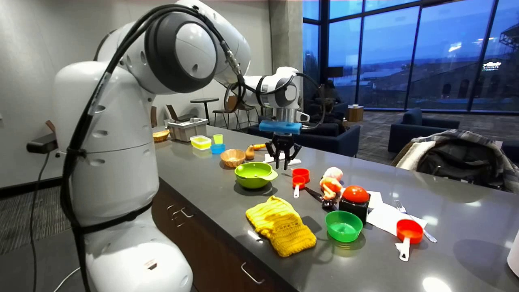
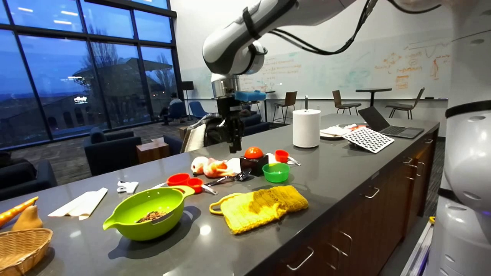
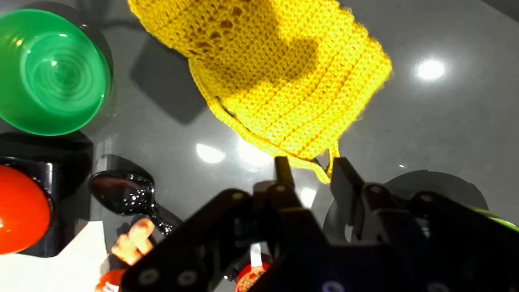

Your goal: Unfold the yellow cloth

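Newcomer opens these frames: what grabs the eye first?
Probably the bright yellow knitted-looking cloth, lying near the lime-green bowl on the dark countertop. Next, the white robot arm, its black end effector hanging open above the countertop. Then the red dome on its black box, beside the small green bowl.

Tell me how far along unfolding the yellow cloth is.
Done: the yellow cloth lies mostly flat on the counter. In hand: nothing; the gripper hangs open above the counter, apart from the cloth. Left: perhaps smoothing the loose loop at its corner; whether any layer is folded underneath, I cannot tell.
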Action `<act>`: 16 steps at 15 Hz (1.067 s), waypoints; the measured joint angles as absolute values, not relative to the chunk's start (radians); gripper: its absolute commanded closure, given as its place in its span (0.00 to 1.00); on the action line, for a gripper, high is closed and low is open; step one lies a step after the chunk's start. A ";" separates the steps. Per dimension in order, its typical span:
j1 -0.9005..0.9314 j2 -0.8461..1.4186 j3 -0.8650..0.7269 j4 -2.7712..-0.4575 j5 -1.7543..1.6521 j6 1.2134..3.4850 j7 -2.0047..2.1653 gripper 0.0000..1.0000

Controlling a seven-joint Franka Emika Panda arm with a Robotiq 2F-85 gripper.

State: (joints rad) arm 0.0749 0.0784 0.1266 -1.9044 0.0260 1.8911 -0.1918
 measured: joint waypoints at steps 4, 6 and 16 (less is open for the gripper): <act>0.075 -0.001 0.123 -1.951 -0.017 1.899 -0.188 0.10; 0.074 -0.031 0.116 -1.971 -0.023 1.904 -0.184 0.01; -0.009 -0.123 0.011 -2.029 -0.061 1.954 -0.018 0.00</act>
State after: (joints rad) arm -0.0086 -0.1230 0.0110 -2.0290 -0.0614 1.9542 -0.0183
